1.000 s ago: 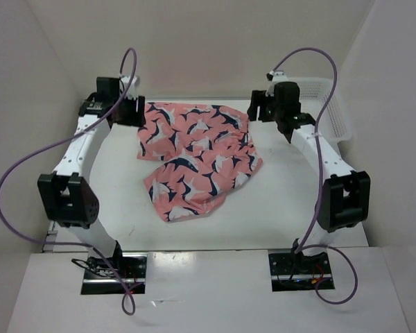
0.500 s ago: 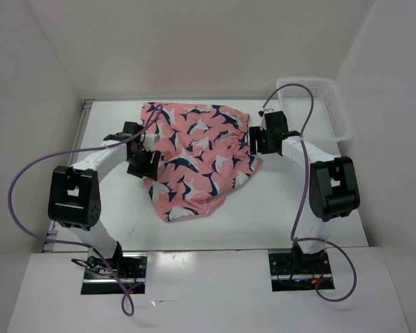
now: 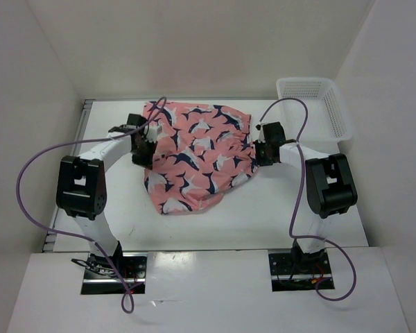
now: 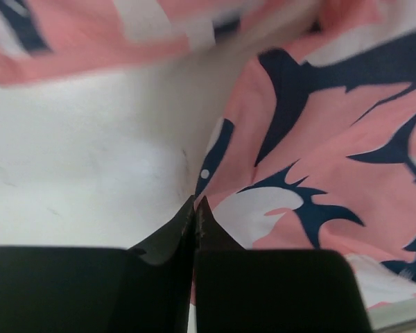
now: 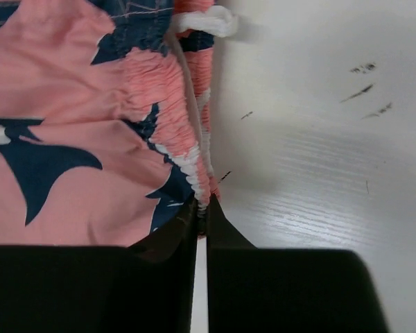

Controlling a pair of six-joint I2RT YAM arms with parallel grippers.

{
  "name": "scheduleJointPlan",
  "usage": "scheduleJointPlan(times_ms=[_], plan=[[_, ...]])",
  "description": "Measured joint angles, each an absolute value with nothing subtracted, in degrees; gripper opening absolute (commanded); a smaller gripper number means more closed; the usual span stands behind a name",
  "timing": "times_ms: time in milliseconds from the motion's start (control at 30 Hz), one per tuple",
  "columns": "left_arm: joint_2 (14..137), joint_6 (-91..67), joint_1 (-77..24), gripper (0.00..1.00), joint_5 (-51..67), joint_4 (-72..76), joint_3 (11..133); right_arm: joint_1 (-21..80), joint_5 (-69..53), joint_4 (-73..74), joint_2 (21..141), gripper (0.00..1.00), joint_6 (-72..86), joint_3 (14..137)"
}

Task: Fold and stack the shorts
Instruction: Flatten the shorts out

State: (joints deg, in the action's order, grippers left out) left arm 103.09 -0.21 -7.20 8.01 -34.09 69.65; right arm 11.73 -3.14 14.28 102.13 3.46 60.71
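The salmon-pink shorts [image 3: 194, 152] with navy-and-white shapes lie crumpled in the middle of the white table [image 3: 263, 215]. My left gripper [image 3: 144, 147] sits low at their left edge. In the left wrist view its jaws [image 4: 195, 205] are pressed together on the hem of the shorts [image 4: 333, 159], with a sliver of pink between them. My right gripper [image 3: 261, 150] is at the right edge. There its jaws [image 5: 206, 207] are shut on the gathered waistband [image 5: 187, 104] of the shorts [image 5: 69, 104].
A white mesh basket [image 3: 319, 104] stands at the back right of the table. White walls close in the back and both sides. Purple cables loop from both arms. A white drawstring end [image 5: 204, 21] lies by the waistband.
Both arms came down from raised poses at the far sides onto the shorts' left and right edges. Both grippers went from open to shut on the fabric, which bunched slightly inward.
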Motion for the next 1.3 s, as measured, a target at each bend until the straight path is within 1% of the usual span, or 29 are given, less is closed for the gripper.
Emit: scheduleJointPlan(times_ms=[100, 167, 200, 267, 300, 333, 367, 400, 467, 500, 600, 633, 733, 867, 1000, 1133, 1200, 1233, 1267, 1300], plan=[[103.77, -0.21, -7.01, 0.0, 6.2, -35.14, 78.39, 11.73, -4.14, 13.74, 102.19, 0.0, 2.98, 60.6], [105.16, -0.21, -6.42, 0.08, 4.84, -34.72, 87.37, 11.73, -5.06, 13.34, 102.19, 0.0, 2.02, 60.42], [105.84, -0.21, -6.04, 0.18, 4.16, -33.74, 91.18, 11.73, -5.78, 13.34, 102.19, 0.0, 1.67, 60.38], [107.15, 0.12, -5.3, 0.52, 2.59, -31.42, 97.14, 11.73, -7.81, 13.32, 102.19, 0.0, 0.95, 60.38], [108.29, 0.16, -5.04, 0.6, 1.63, -30.37, 99.94, 11.73, -9.32, 13.37, 102.19, 0.0, 0.47, 60.4], [109.54, 0.16, -4.73, 0.67, 0.73, -29.39, 102.19, 11.73, -10.76, 13.41, 102.17, 0.0, 0.19, 60.4], [111.37, -0.19, -4.45, 0.72, -0.36, -28.8, 104.84, 11.73, -12.36, 13.61, 102.17, 0.0, -0.03, 60.51], [112.86, 0.08, -4.27, 0.73, -1.02, -28.51, 106.45, 11.73, -13.96, 14.02, 102.17, 0.0, -0.16, 60.77], [116.18, -0.01, -3.86, 0.97, -1.78, -28.34, 109.21, 11.73, -16.86, 14.59, 102.13, 0.0, -0.32, 61.69], [116.95, -0.16, -3.49, 0.98, -1.72, -28.45, 108.9, 11.73, -18.0, 14.85, 102.13, 0.0, -0.27, 62.43], [116.22, -0.14, -2.24, 0.98, -0.16, -30.35, 104.51, 11.73, -20.27, 14.87, 101.93, 0.0, 0.14, 64.77], [115.31, -0.19, -1.61, 0.96, 0.78, -30.81, 102.06, 11.73, -20.67, 14.83, 101.8, 0.0, 0.27, 65.41], [109.4, -0.19, 0.64, 0.92, 4.16, -33.93, 91.02, 11.73, -21.39, 14.68, 101.65, 0.0, 0.62, 67.2], [103.55, -0.21, 2.46, 0.92, 7.03, -39.31, 80.34, 11.73, -21.78, 14.61, 101.65, 0.0, 1.02, 68.51], [105.03, -0.21, 1.98, 0.92, 10.07, -39.9, 76.6, 11.73, -21.87, 14.66, 101.71, 0.0, 1.19, 68.66], [109.73, -0.21, 1.63, 0.92, 12.53, -38.0, 76.66, 11.73, -21.85, 14.66, 101.71, 0.0, 1.13, 68.66], [111.72, -0.21, 1.28, 0.77, 12.99, -37.91, 77.73, 11.73, -21.82, 14.68, 101.71, 0.0, 1.1, 68.66], [111.98, -0.32, 1.28, 0.67, 13.43, -36.82, 77.93, 11.73, -21.8, 14.66, 101.71, 0.0, 1.1, 68.66], [112.64, -0.23, 1.06, 0.54, 13.67, -36.01, 78.35, 11.73, -21.82, 14.68, 101.71, 0.0, 1.08, 68.66], [113.16, -0.45, 0.86, 0.26, 13.76, -36.1, 78.98, 11.73, -21.82, 14.63, 101.71, 0.0, 1.04, 68.66]])
